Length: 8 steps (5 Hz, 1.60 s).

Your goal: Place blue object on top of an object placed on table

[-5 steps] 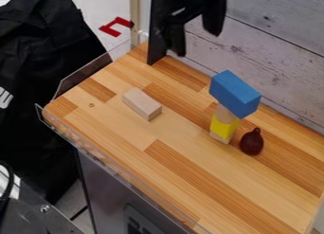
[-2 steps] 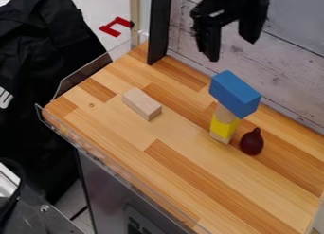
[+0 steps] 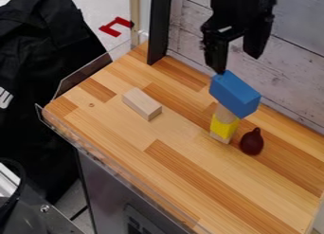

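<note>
Through my camera, the counter point(image 3: 126, 145) is smooth wood with a soft sheen — its edging point(image 3: 79, 80) clear, glossy plastic. The pale block point(image 3: 140, 104) looks like matt wood; the blue block point(image 3: 234, 94), smooth, matt; the dark red object point(image 3: 252, 143), glossy; the bag-like black cloth point(image 3: 41, 48), matt.

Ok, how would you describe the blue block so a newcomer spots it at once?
On the wooden tabletop, below the black gripper in the picture, stands a column with a yellow band. The blue block sits on top, raised, while the plain wooden block and dark red pear-shaped object rest on the tabletop.
</note>
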Available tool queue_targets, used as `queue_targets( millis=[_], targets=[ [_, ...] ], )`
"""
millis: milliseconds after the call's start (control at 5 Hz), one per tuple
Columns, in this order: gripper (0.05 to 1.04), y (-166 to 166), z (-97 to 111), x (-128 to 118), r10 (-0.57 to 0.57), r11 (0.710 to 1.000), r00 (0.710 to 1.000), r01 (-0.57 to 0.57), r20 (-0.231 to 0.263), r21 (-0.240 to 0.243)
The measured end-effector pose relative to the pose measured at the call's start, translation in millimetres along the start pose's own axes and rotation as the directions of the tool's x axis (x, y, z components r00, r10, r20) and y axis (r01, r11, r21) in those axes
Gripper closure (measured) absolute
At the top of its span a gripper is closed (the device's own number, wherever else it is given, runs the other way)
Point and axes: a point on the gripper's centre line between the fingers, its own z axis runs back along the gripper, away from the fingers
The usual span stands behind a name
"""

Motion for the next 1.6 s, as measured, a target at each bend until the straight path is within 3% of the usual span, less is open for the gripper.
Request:
queue_targets(
  millis=[400,1000,1200,1400,1600],
  targets=[
    [0.083,3.5,-14.3,-1.7,-0.006,0.999,1.000,0.007,-0.021,0.050],
    [0.083,5.0,-31.5,-3.4,-0.008,0.997,0.999,0.011,-0.041,0.081],
    [0.089,12.2,-45.2,-4.6,-0.002,0.993,0.999,0.009,-0.053,0.120],
    [0.157,12.2,-47.0,-3.5,0.005,0.994,0.998,0.001,-0.056,0.113],
    [0.444,12.1,-48.3,-3.6,0.002,0.995,0.998,0.005,-0.062,0.104]
  ],
)
